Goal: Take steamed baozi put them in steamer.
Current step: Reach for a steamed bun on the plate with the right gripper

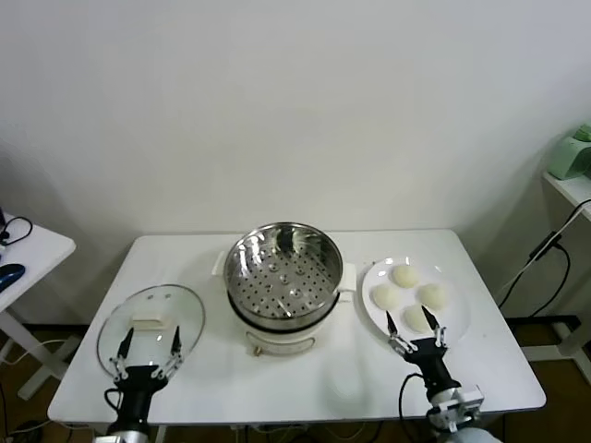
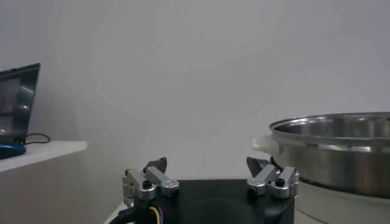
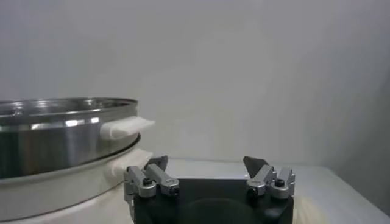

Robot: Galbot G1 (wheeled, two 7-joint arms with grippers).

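Note:
The steel steamer basket [image 1: 283, 269] with a perforated bottom stands empty on its white pot base at the table's middle. It also shows in the left wrist view [image 2: 341, 152] and the right wrist view [image 3: 58, 137]. Several cream-white baozi [image 1: 404, 276] lie on a white plate [image 1: 459, 321] to its right. My right gripper [image 1: 413, 325] is open and empty, well above the table at the plate's near edge, its fingertips over the nearest bun [image 1: 416, 317]. My left gripper [image 1: 148, 343] is open and empty, well above the table's front left, over the glass lid.
A round glass lid [image 1: 150, 325] lies flat on the table at the left. A side table with a cable [image 1: 23, 249] stands at far left. A shelf with a green object [image 1: 574, 155] and hanging cables are at far right.

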